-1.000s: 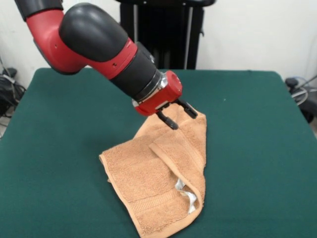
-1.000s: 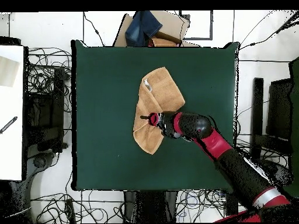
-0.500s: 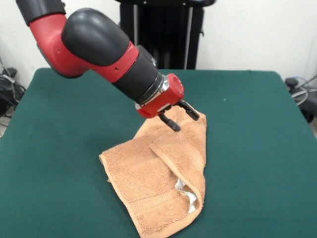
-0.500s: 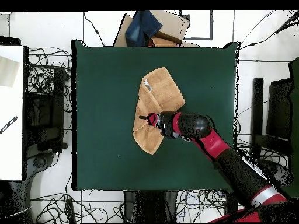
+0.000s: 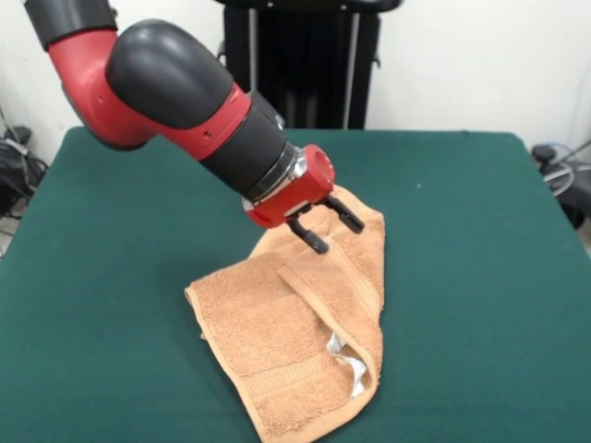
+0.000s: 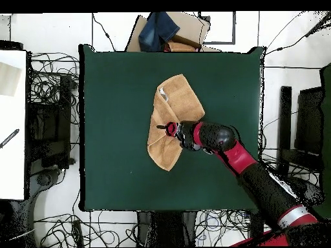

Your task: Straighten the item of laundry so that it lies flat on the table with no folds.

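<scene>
The item of laundry point(image 5: 277, 351) is an orange-tan towel lying rumpled on the green table point(image 5: 480, 277), with its right side folded over along a long crease. A small white label point(image 5: 352, 366) shows near the front fold. My gripper point(image 5: 337, 234) is open, tilted down over the towel's middle, its fingers just above the cloth and holding nothing. From overhead the gripper point(image 6: 161, 127) sits over the middle of the towel point(image 6: 179, 100), on the table point(image 6: 116, 116), and the label point(image 6: 163, 95) is near the towel's left edge.
A cardboard box with a blue cloth point(image 6: 161, 29) sits just past the table's top edge in the overhead view. Cables lie on the floor all around the table. A white desk point(image 6: 11, 123) stands at the left.
The gripper has shifted slightly lower and to the left in the front view, staying open. The towel has not moved.
</scene>
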### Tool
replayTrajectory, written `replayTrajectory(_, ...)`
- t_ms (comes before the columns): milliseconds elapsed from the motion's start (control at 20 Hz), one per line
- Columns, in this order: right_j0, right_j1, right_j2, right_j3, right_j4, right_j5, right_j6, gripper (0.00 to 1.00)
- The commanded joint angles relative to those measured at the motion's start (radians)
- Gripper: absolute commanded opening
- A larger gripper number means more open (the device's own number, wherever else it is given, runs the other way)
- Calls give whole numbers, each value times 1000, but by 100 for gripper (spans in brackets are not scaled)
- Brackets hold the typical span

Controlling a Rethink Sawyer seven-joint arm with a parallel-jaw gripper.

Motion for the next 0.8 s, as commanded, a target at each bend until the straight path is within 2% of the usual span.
replayTrajectory(50, 35, -13, -35, -110, 3, 95, 49, 100)
replayTrajectory(800, 27, -29, -43, -139, -9, 167, 35, 100)
